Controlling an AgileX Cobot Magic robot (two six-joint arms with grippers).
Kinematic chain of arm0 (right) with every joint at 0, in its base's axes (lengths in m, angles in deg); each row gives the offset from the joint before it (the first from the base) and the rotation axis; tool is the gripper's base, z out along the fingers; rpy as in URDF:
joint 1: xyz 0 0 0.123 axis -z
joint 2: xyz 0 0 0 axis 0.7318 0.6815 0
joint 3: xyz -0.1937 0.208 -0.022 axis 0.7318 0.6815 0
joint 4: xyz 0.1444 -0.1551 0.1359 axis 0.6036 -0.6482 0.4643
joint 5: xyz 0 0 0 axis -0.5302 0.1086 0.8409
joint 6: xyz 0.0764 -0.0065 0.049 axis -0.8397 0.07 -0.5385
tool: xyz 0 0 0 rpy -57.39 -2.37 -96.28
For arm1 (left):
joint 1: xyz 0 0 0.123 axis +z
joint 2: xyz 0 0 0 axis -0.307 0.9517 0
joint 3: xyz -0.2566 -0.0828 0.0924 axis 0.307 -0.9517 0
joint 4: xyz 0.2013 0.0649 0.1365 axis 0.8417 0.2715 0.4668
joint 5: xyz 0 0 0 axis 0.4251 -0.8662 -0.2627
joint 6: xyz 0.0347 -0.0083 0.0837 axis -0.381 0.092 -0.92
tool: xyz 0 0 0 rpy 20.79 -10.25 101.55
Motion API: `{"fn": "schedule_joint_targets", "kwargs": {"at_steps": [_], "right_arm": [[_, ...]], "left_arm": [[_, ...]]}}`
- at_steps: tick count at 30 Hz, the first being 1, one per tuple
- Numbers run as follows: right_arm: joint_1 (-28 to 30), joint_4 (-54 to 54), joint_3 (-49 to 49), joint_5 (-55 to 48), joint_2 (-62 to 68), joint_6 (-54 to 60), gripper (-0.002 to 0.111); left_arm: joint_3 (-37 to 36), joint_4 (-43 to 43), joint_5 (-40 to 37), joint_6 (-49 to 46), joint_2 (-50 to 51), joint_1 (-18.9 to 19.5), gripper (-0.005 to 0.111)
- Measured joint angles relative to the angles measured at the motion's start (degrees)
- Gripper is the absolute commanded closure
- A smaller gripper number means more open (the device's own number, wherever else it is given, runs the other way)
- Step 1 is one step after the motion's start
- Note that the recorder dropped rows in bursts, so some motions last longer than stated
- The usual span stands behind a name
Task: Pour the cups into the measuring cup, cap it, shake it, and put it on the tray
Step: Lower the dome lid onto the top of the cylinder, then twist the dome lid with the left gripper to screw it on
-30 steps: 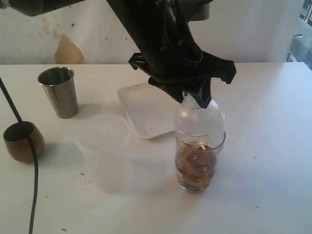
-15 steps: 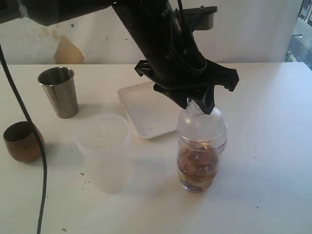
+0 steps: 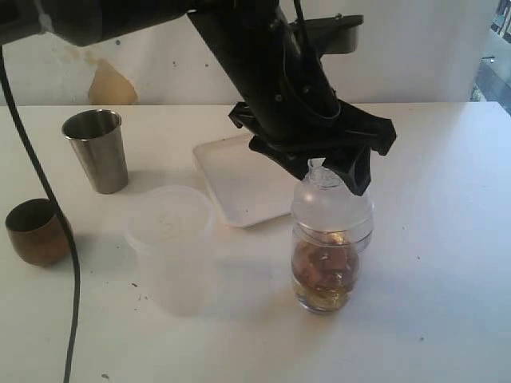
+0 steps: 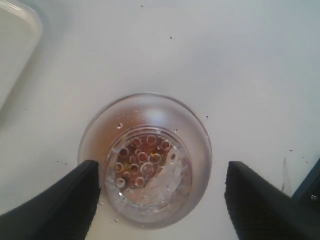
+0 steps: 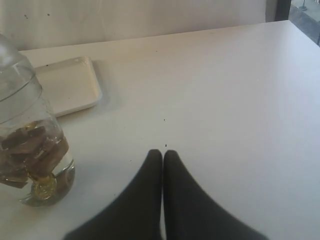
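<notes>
The left gripper's (image 4: 160, 195) jaws stood spread on either side of the domed cap (image 3: 331, 203), clear of it and grasping nothing. They hung straight above it, as suits setting a cap or taking a fresh grip. The cap sat on the measuring cup (image 3: 323, 275) and looked seated, so shaking seemed due next. The cup held brown and golden pieces and stood on the table (image 3: 447, 303) toward its near edge, just in front of the tray (image 3: 231, 171). The right gripper's (image 5: 163, 160) jaws were pressed together and empty, well above the table near the cup, probably parked clear. The steel tumbler (image 3: 96, 148) and wooden cup (image 3: 36, 231) stood upright near the left edge, beyond a frosted container (image 3: 172, 239).
</notes>
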Motion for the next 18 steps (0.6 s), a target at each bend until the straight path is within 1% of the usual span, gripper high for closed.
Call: {"fn": "schedule_joint_targets", "kwargs": {"at_steps": [18], "right_arm": [[0.0,0.0,0.0,0.0,0.0,0.0,0.108]], "left_arm": [[0.0,-0.69,0.0,-0.65,0.09,0.0,0.04]]}}
